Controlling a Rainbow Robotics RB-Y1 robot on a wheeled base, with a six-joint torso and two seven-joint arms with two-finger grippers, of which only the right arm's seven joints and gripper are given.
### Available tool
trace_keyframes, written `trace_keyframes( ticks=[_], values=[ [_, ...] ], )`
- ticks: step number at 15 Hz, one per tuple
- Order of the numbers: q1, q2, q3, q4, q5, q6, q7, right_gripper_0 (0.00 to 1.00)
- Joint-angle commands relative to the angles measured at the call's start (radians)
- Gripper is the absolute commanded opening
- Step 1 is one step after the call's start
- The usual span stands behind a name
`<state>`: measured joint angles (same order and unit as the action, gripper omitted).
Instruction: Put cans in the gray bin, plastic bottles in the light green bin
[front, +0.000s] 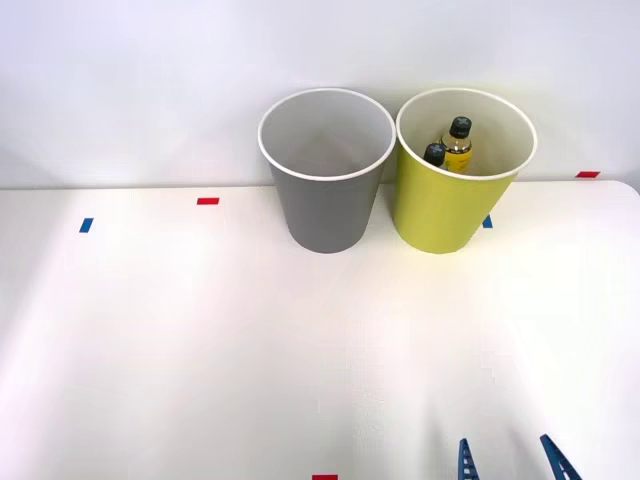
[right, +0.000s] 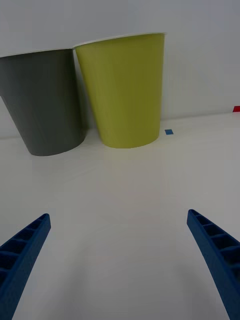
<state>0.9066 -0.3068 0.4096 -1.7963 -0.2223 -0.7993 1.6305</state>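
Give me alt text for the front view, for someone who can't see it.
Two bins stand side by side at the back of a white table: the gray bin looks empty, and the light green bin holds two plastic bottles with dark caps. The open blue right hand sits low at the near edge.

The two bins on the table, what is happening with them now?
Nothing is being held at this moment. The right gripper is open and empty, low over the near side of the white table. Two plastic bottles already stand inside the light green bin. The gray bin beside it looks empty.
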Motion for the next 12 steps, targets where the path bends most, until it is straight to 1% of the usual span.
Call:
trace_keyframes(
  ticks=[1, 12],
  values=[
    [0.0, 0.0, 0.0, 0.0, 0.0, 0.0, 0.0, 0.94],
    [0.0, 0.0, 0.0, 0.0, 0.0, 0.0, 0.0, 0.94]
  ],
)
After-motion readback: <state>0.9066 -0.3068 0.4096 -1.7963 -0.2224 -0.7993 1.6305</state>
